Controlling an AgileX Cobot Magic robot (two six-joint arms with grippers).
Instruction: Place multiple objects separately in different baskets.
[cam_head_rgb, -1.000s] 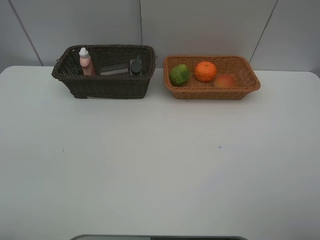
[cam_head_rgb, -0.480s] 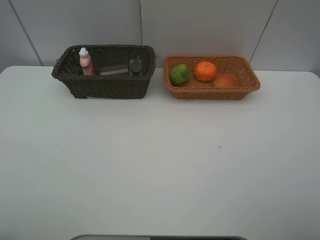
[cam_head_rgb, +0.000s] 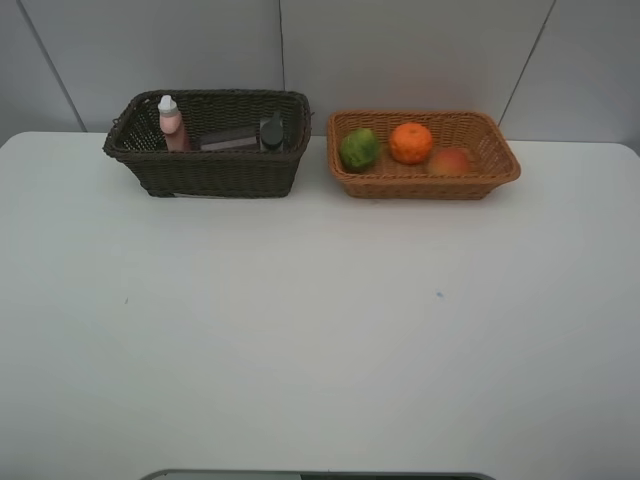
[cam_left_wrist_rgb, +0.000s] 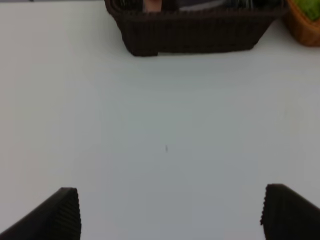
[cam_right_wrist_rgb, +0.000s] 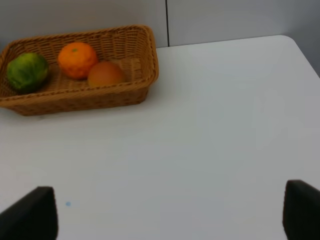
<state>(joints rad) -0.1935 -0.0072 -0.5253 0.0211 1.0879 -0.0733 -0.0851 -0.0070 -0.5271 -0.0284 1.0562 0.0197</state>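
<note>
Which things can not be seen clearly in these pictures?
- Dark bottle, exterior high: the dark basket wall hides its lower part.
- Grey flat item beside it: too small to identify.
- Pink bottle, left wrist: cut off by the frame edge.
- Left gripper, right gripper: only the fingertips show.

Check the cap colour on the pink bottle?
White. The cap tops the pink bottle in the dark basket; exterior high view shows it best.
</note>
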